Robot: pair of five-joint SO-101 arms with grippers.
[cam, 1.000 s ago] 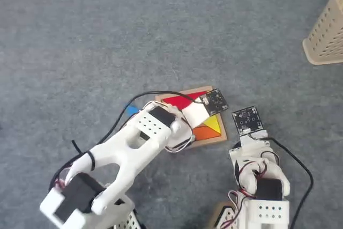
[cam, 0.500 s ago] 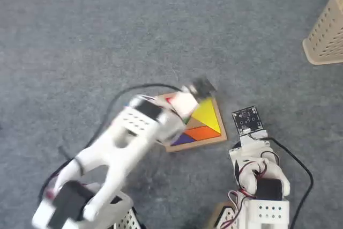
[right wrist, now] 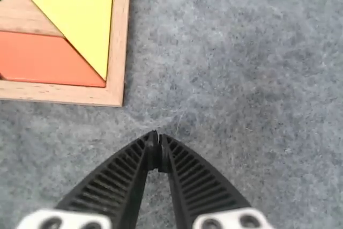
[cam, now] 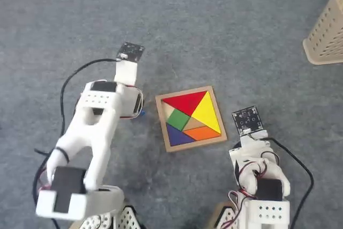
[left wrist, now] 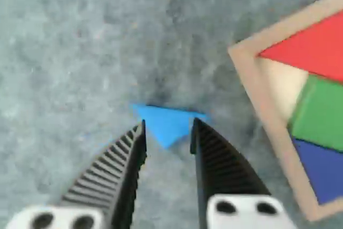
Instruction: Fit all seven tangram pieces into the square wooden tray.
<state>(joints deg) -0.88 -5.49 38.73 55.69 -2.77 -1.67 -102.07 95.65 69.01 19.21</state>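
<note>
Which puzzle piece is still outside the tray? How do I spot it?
Find the square wooden tray on the grey carpet. Beside it, between the open fingers of the left end effector, lies a small triangle. It alone is light blue and sits outside the tray.

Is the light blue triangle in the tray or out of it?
Out. The light blue triangle lies on the grey mat beside the tray, outside its rim.
</note>
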